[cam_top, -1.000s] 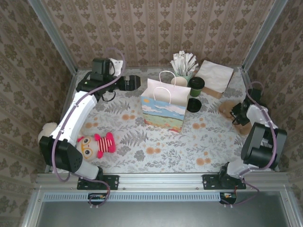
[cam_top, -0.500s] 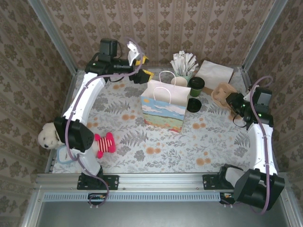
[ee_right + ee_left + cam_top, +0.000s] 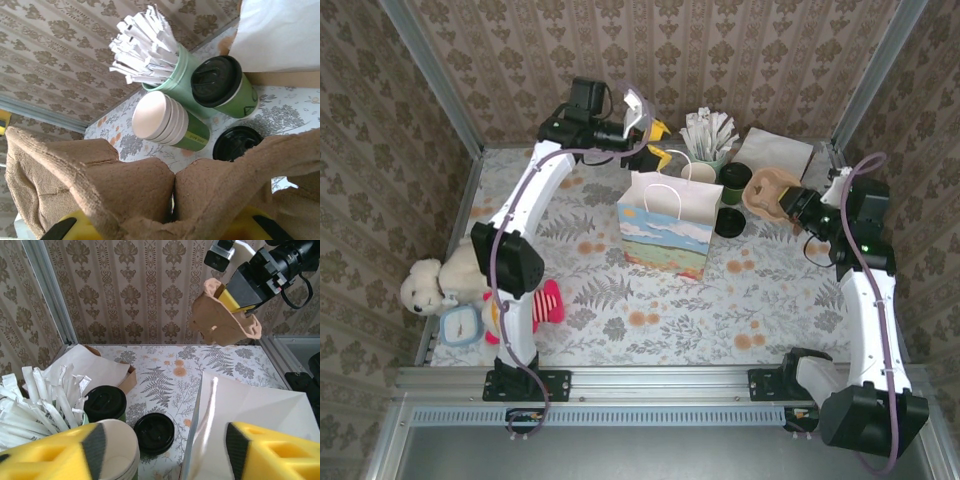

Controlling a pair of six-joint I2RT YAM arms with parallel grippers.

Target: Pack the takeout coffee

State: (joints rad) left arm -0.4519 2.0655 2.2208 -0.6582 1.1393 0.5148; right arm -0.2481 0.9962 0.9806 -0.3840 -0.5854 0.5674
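The takeout coffee is a short dark-green cup with a black lid, standing behind the gift bag; it also shows in the right wrist view. My left gripper hovers open above the bag's back edge. Its left finger is over a stack of lidless cups and its right finger is over the bag's white side. My right gripper is shut on a brown cardboard cup carrier, held in the air right of the coffee.
A loose black lid lies on the table beside the bag. A green cup of white wrapped sticks and a paper-covered box stand at the back. Soft toys lie at the left edge. Walls close in the back and sides.
My left arm swung right from the back left corner to just behind the bag, its jaws narrowing. My right arm lifted the carrier off the table and carried it left toward the cups.
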